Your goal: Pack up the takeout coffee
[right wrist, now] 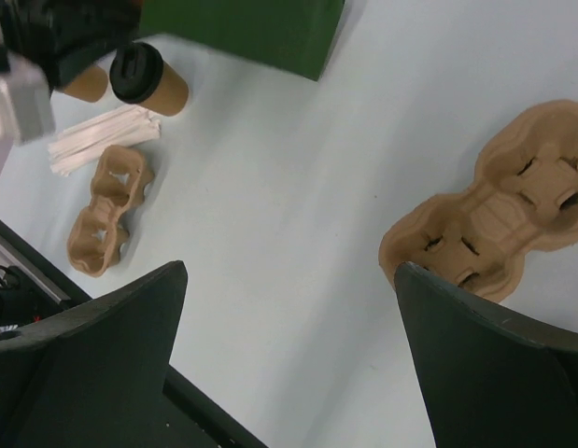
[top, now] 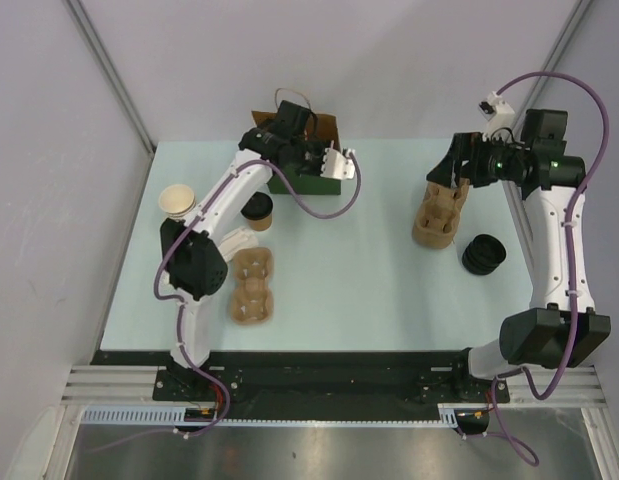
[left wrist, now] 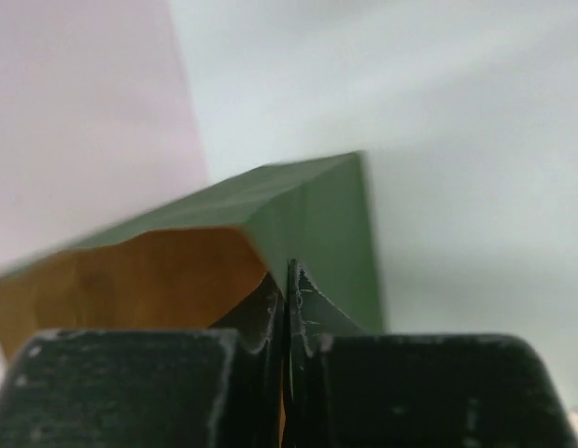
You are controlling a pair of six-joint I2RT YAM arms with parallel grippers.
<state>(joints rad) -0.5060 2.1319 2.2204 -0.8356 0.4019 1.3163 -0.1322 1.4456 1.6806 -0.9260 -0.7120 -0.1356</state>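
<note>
I see left hand (left wrist: 289, 303) pinched shut on green bag (left wrist: 312, 210) rim, far edge of desk (top: 369, 290). Right hand (right wrist: 290, 273) gaping, empty. Takeout coffee (top: 257, 211) upright near bag, nearer me. Judge cup light, thin-walled (lid may pop): grip mid-wall, gently.

L claw (left wrist: 289, 280) pinched shut, arm stretched fwd; R claw (right wrist: 290, 275) wide open.

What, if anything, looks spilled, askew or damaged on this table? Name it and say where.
Nothing looks spilled or damaged. The takeout coffee stands upright, lid on, beside the green bag. One oddity: the left gripper has its jaws closed on the bag's rim, pinching it flat.
</note>
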